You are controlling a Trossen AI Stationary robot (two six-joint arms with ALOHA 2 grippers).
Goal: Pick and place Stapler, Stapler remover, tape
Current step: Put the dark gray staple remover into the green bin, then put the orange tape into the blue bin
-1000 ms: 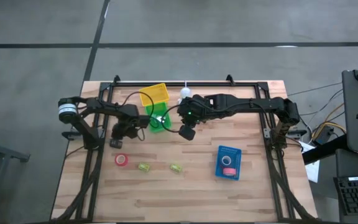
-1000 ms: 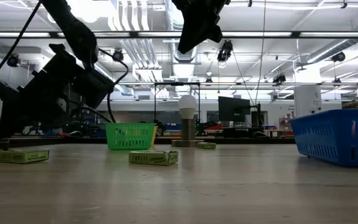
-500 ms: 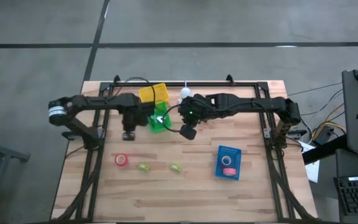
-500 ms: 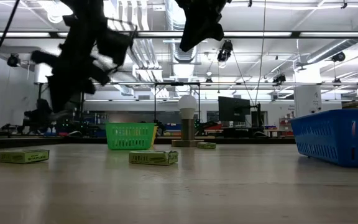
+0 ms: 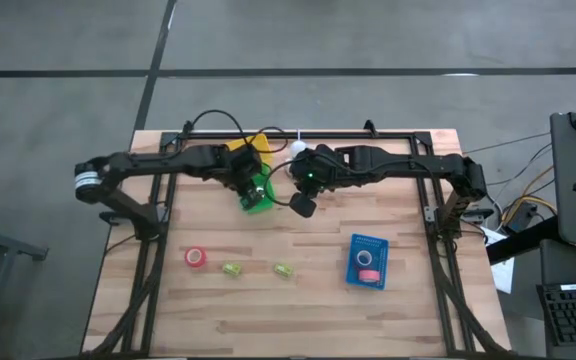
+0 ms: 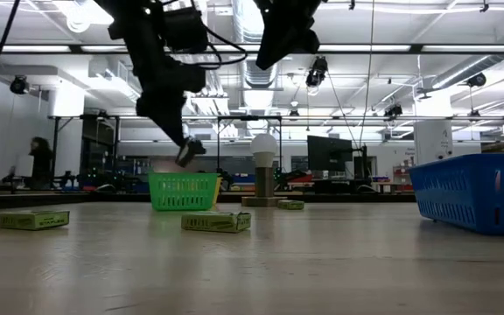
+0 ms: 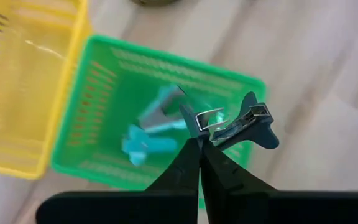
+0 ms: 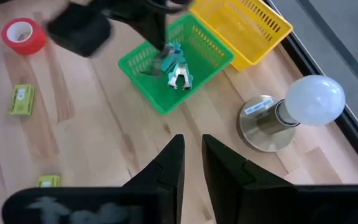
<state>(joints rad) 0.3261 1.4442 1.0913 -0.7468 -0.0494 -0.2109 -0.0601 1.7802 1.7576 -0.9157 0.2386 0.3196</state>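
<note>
Left end effector raised, fingers pinched together; right end effector raised alongside, fingers slightly parted.

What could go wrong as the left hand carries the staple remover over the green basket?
1. The left hand pinches the dark staple remover only at one end, so it could twist or slip out early.
2. In the left wrist view the remover hangs over the green basket's rim, so a release now might land it on the table.
3. The right hand hovers close beside the basket, so the arms could collide.

On the counter, two baskets sit at twelve o'clock, lamp beside them at three o'clock.
</note>
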